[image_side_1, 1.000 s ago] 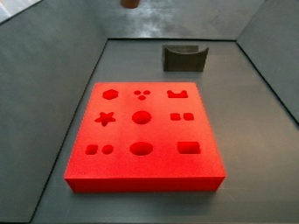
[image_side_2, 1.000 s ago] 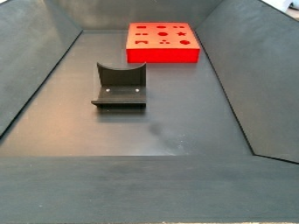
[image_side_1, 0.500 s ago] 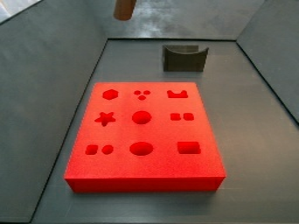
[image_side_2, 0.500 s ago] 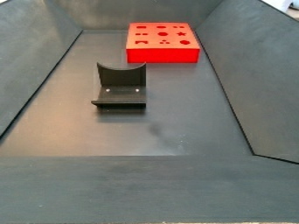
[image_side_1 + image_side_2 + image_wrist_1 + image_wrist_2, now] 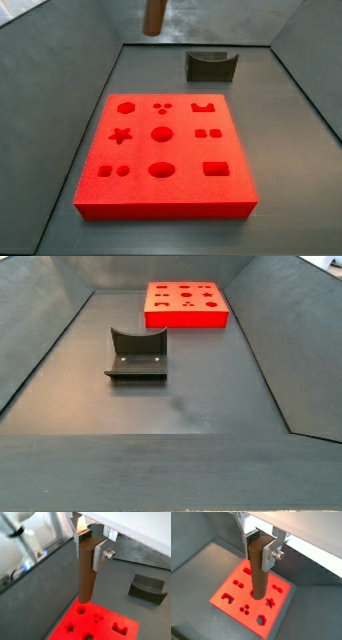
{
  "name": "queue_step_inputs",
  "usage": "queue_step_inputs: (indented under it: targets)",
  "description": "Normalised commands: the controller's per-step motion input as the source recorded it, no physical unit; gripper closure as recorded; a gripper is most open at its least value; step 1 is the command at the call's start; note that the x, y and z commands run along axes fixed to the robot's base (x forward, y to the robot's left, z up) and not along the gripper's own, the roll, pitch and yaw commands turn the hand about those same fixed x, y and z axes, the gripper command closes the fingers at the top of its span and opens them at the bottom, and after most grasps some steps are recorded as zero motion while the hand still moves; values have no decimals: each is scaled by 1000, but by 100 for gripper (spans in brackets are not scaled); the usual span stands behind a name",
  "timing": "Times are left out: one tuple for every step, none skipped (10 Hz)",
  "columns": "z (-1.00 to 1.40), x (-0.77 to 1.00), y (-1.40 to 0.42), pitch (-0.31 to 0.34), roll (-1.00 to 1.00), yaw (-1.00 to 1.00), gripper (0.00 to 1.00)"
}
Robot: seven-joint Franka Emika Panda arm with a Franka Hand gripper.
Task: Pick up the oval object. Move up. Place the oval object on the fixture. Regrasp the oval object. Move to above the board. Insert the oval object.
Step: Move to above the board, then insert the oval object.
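Gripper [image 5: 260, 542] high above the board [image 5: 230, 587], fingers [image 5: 270, 552] clamped on the upright oval object [image 5: 258, 567]; any tilt or offset risks jamming at the hole.

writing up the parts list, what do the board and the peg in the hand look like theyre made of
Board: looks like matte red plastic or foam, evenly coloured, with crisp cut-outs. Oval object, clamped upright in the hand above the board: probably wood or brown plastic, dull and smooth. Fingers: bare silver metal plates.
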Motion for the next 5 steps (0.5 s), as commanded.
queue_step_inputs:
  targets:
    - [-7,-74,19,-607,-145,801,100]
    - [-10,-70,19,-411,-71,457,100]
    - [-5,-48,17,-278,-44,274,100]
    - [-31,0,0,0,0,0,100]
    - [-54,-71,0,0,-36,46,100]
